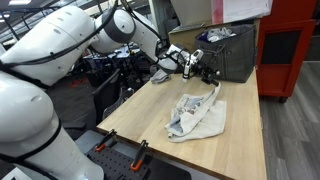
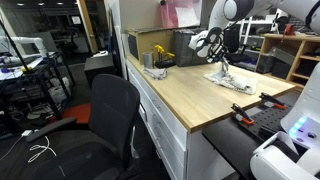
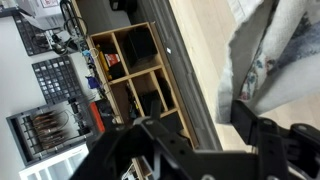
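Wooden tabletop (image 1: 245,140) bears most of the crumpled cloth (image 1: 195,118), one corner rising to the gripper (image 1: 210,74) beside the dark bin (image 1: 235,55); whether the fingers pinch it is unclear.

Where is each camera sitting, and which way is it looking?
Exterior view: beside the robot at the near end of the table, facing along it to the cloth and the bin; the arm and gripper show.
Exterior view: off the table's side by a chair, facing across it; arm and gripper show.
Wrist view: on the wrist, looking past the gripper at the cloth and a shelf.
Shared: all three show cloth and gripper.
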`<state>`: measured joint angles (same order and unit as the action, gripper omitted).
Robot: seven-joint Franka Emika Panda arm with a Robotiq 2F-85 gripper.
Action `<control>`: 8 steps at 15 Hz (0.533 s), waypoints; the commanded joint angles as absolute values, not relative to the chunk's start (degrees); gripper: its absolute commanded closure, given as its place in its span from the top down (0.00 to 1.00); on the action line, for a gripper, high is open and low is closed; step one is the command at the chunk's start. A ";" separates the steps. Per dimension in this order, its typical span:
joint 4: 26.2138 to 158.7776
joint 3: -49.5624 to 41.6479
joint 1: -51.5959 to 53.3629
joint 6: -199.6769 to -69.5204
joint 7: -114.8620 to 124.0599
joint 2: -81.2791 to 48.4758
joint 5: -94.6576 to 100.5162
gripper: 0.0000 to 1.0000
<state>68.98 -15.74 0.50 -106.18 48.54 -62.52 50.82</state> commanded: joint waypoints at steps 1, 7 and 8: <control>71.02 -14.52 -1.57 -104.14 44.39 -59.42 47.87 1.00; 71.36 -12.78 -5.47 -101.13 31.96 -56.74 34.40 1.00; 71.84 -12.97 -5.85 -100.16 30.27 -56.22 31.90 1.00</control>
<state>69.02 -14.00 -4.31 -102.94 35.75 -59.89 37.49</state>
